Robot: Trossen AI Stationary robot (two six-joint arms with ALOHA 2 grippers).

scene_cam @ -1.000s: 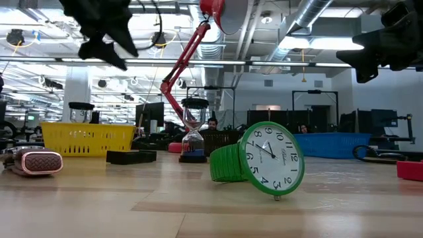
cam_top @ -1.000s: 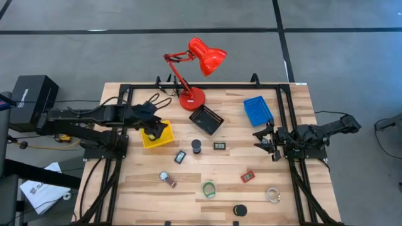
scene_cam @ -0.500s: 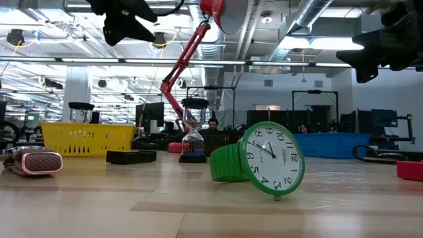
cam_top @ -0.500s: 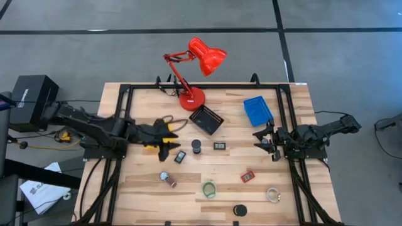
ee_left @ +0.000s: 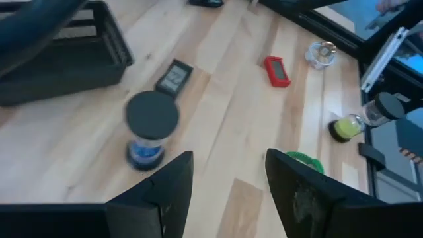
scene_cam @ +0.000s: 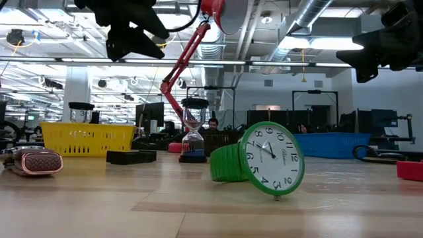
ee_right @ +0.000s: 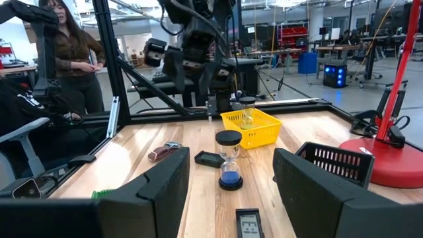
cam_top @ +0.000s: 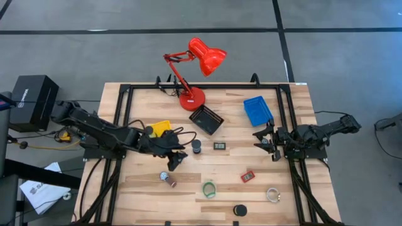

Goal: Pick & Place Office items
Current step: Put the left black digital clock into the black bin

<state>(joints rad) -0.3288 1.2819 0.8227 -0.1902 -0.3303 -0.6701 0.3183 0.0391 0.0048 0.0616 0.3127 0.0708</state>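
Note:
My left gripper (cam_top: 174,155) is open and hovers above the table's middle, just left of the black-capped hourglass (cam_top: 196,146) (ee_left: 152,129). In the left wrist view its fingers (ee_left: 165,192) frame bare wood. A flat black piece (ee_right: 210,158) lies beside the hourglass; the gripper hides it from above. A small black display piece (cam_top: 220,145), a red piece (cam_top: 248,176), a green watch (cam_top: 208,188), a clear ring (cam_top: 272,194) and a pink-strapped watch (cam_top: 168,179) lie flat on the table; a second black-capped hourglass stands upright. My right gripper (cam_top: 269,142) waits open near the right edge.
The yellow tray (cam_top: 161,128), black mesh tray (cam_top: 206,119) and blue tray (cam_top: 257,110) stand in the table's far half. The red lamp (cam_top: 191,98) stands at the far edge. A black frame rail (cam_top: 129,119) runs along each side. A person (ee_right: 66,53) stands beyond the table's left side.
My left gripper has moved from above the yellow tray toward the near edge and the right, ending beside the hourglass over the flat black piece. The yellow tray shows again. The objects on the table and my right arm have kept still.

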